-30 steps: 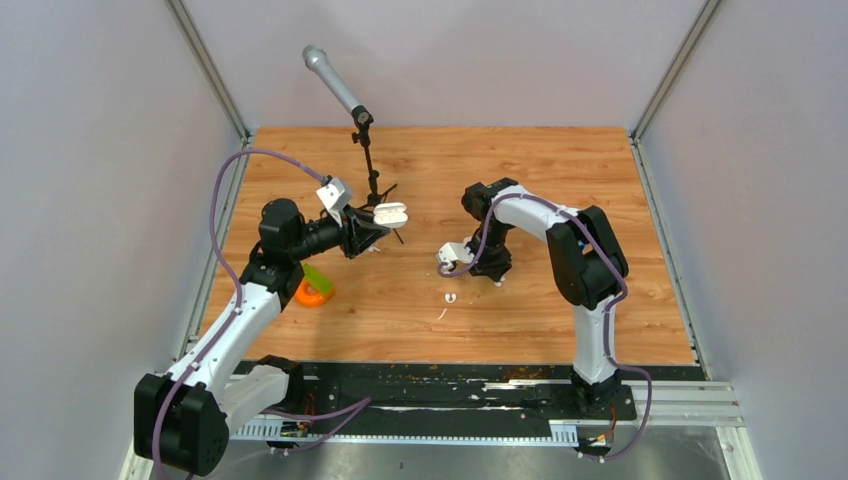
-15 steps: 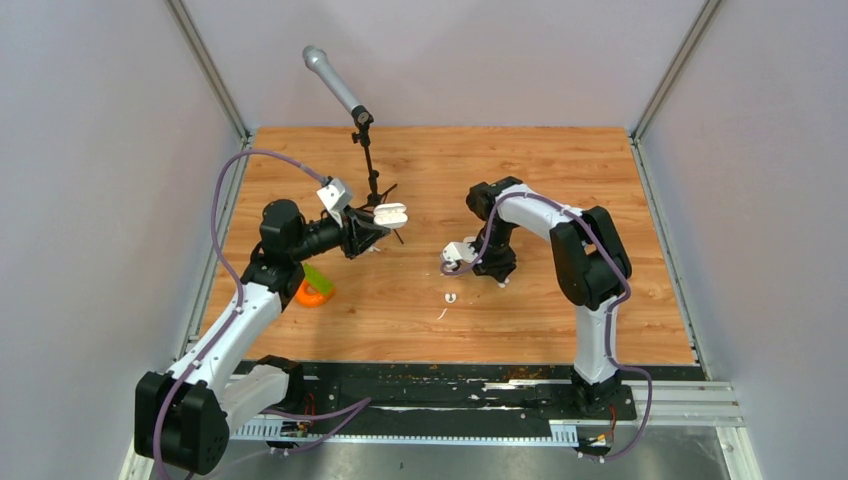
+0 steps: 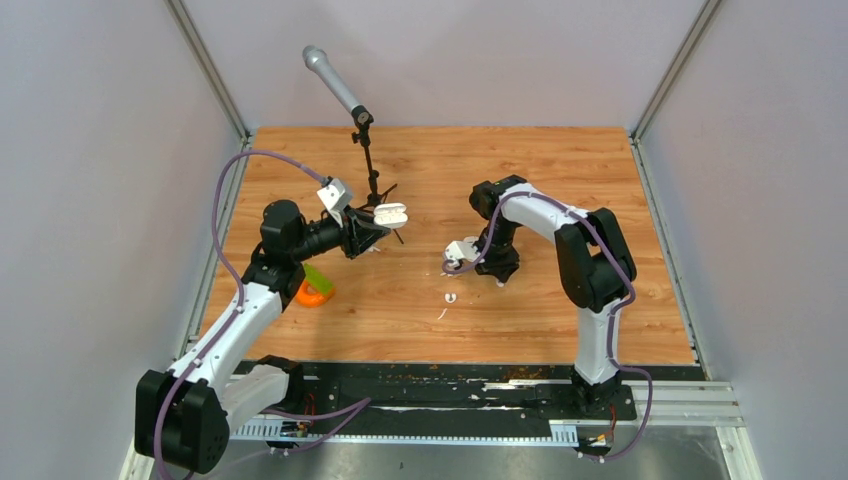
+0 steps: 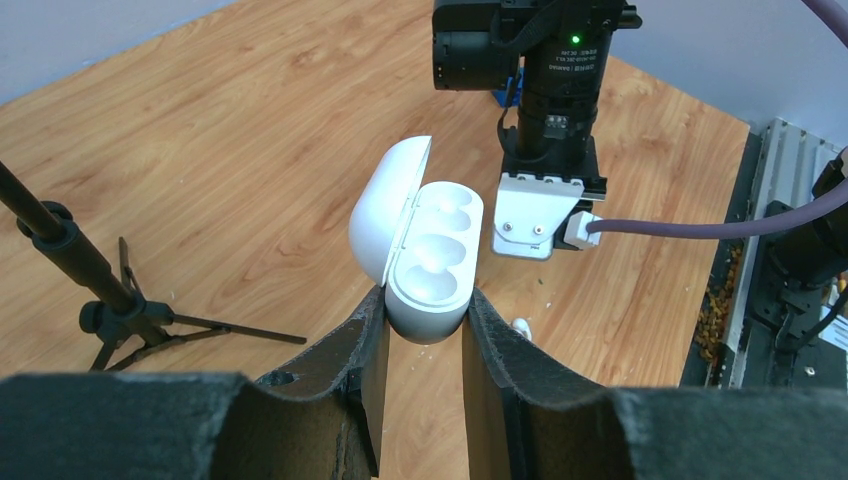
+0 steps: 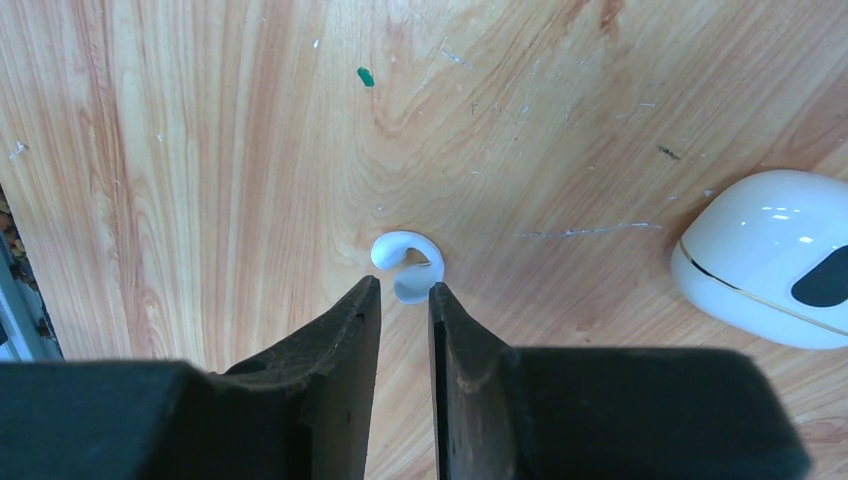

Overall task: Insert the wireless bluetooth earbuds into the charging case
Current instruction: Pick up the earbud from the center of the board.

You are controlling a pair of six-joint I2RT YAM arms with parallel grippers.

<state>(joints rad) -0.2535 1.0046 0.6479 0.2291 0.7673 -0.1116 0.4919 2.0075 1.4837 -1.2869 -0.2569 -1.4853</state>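
left tool (image 4: pixel 425 305) clamped the open white oval plastic charging case (image 4: pixel 430 250); right tool (image 5: pixel 405 290), narrow, sat at a tiny glossy white earbud (image 5: pixel 398 250), grip unclear.

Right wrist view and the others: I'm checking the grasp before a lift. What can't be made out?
Right wrist: whether the right gripper pinches the earbud; contact at the tips is unclear.
Right wrist: the white rounded object with dark centre, cut off by the right edge.
Top external: the white speck, too small to identify.
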